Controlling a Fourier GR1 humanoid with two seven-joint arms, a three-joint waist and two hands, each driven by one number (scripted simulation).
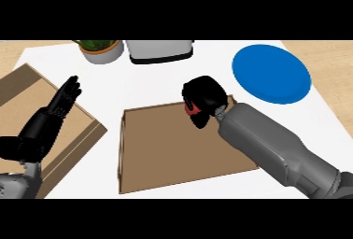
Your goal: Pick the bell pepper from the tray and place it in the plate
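Head view, with the tray [172, 149] as the landmark. The brown tray lies in the middle of the white counter [207, 70]. The right hand [204, 95] sits over the tray's far right corner, its fingers curled round the pepper [191, 108], of which only a small red patch shows under the black fingers. Whether the pepper rests on the tray floor or is already lifted off it cannot be told. The blue plate [270, 73] lies beyond the tray, to its far right and apart from it, with bare counter between. The left hand [66, 95] stands to the tray's left, over a brown box [27, 88], fingers straight and up, resting. Beyond the tray's far edge stand a potted plant [101, 49] and a grey appliance [158, 50].

The risks, as a judgement: the hand hides most of the pepper, so how well the fingers enclose it is unknown; a round, smooth pepper could slide out on the way to the plate and roll on the counter. If the hand travels low, the pepper or fingers could catch the tray's raised rim at that corner and shift the tray. Letting go near the plate's edge could let the pepper roll off it.
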